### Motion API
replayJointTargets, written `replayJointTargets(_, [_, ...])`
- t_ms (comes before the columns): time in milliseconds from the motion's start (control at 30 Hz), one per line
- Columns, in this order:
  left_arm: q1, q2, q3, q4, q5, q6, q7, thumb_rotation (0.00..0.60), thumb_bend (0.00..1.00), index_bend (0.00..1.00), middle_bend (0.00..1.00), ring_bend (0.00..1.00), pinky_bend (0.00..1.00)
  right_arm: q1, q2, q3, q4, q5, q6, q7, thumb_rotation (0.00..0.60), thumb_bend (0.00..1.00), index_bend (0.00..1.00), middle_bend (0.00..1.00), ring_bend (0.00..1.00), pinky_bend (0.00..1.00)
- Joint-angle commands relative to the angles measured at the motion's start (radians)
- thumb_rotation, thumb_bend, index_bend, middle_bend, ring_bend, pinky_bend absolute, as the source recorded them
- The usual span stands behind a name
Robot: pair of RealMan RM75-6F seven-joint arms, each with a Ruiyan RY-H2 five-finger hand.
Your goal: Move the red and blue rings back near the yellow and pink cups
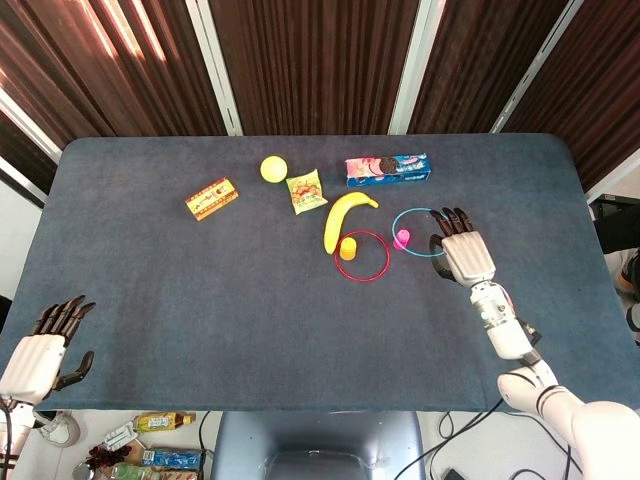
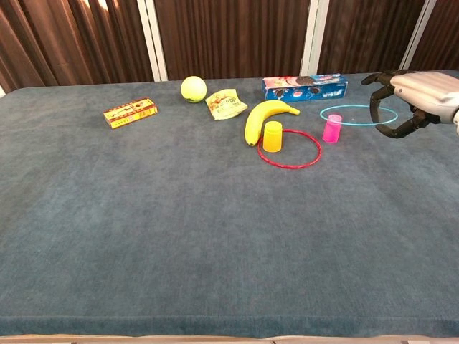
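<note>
The red ring [image 1: 361, 281] [image 2: 290, 168] lies flat on the table around the yellow cup [image 1: 347, 248] [image 2: 272, 136]. Just right of it stands the pink cup [image 1: 403, 238] [image 2: 331, 128]. My right hand [image 1: 462, 250] [image 2: 409, 100] holds the blue ring [image 1: 418, 209] [image 2: 356, 106] by its right side, level, a little above the table. The ring's left edge hangs at the pink cup's top; I cannot tell whether it circles the cup. My left hand [image 1: 40, 350] hovers off the table's near left corner with its fingers apart and nothing in it.
A banana [image 1: 340, 218] [image 2: 259, 118] lies against the yellow cup's far side. Behind it are a cookie box [image 1: 388, 169] [image 2: 305, 87], a snack packet [image 1: 306, 191], a yellow ball [image 1: 273, 168] and a small orange box [image 1: 211, 198].
</note>
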Motion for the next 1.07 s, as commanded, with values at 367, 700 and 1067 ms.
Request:
replayJointTargets(367, [-0.003, 0.003, -0.001, 0.004, -0.004, -0.005, -0.013, 0.6, 0.46, 0.09, 0.0, 0.0, 0.08, -0.048, 0.039, -0.017, -0.091, 0.025, 0.025, -0.011, 0.6, 0.33, 0.11, 0.05, 0.0, 0.0])
replayJointTargets(700, [0.011, 0.005, 0.004, 0.0, 0.028, 0.039, -0.012, 0.6, 0.46, 0.1, 0.0, 0.0, 0.07, -0.358, 0.394, -0.147, -0.777, -0.027, 0.399, -0.294, 0.6, 0.28, 0.0, 0.0, 0.0, 0.0])
replayJointTargets(1067, [0.042, -0.041, 0.0, 0.062, 0.125, 0.184, -0.031, 0.6, 0.46, 0.1, 0.0, 0.0, 0.02, -0.531, 0.498, -0.227, -1.038, -0.092, 0.571, -0.491, 0.6, 0.28, 0.0, 0.0, 0.0, 0.0])
